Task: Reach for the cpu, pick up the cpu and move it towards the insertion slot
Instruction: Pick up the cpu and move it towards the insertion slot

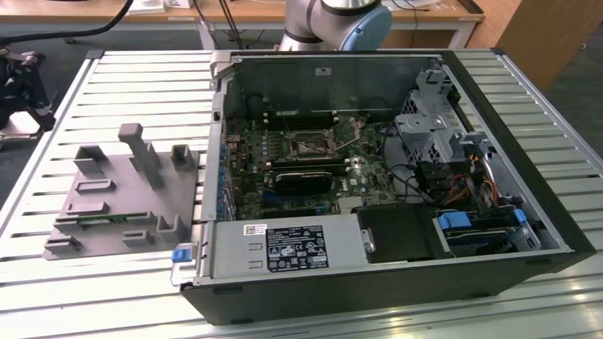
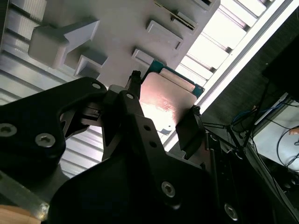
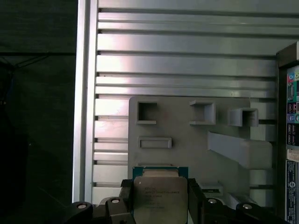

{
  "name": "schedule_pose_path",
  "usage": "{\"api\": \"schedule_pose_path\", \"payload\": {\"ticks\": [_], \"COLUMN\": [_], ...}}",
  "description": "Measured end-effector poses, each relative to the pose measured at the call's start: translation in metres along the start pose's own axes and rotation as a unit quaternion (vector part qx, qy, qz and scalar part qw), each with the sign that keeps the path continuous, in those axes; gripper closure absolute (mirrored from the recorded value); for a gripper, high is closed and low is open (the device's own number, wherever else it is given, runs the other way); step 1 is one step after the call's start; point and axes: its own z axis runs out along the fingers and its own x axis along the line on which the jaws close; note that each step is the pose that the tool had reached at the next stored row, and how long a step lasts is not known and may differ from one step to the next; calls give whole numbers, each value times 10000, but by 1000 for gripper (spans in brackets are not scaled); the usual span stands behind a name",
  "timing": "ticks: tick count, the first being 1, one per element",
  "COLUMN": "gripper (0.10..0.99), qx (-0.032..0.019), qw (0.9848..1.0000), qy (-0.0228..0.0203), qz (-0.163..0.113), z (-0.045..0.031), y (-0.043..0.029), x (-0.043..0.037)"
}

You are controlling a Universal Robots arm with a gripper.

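Slatted metal table (image 1: 123,78) before wooden desks (image 1: 245,13) holds a computer case (image 1: 377,289) with its insertion slot (image 1: 309,145) in the exterior view. In the second wrist view the gripper (image 2: 163,109) clamps the cpu (image 2: 168,100); in the first wrist view it hangs over the grey fixture (image 3: 187,140).

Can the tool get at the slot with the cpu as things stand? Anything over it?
Probably yes. The case lies open-sided, and the slot sits bare, nothing above it; the drive cage stands off toward the exterior view's right. The tool is shut on the cpu over the grey fixture.
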Motion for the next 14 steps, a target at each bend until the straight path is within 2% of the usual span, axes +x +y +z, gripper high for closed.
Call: {"api": "schedule_pose_path", "payload": {"ticks": [14], "gripper": [541], "qx": [0], "qw": [10000], "qy": [-1], "qz": [0], "z": [-197], "y": [11], "x": [-2]}}
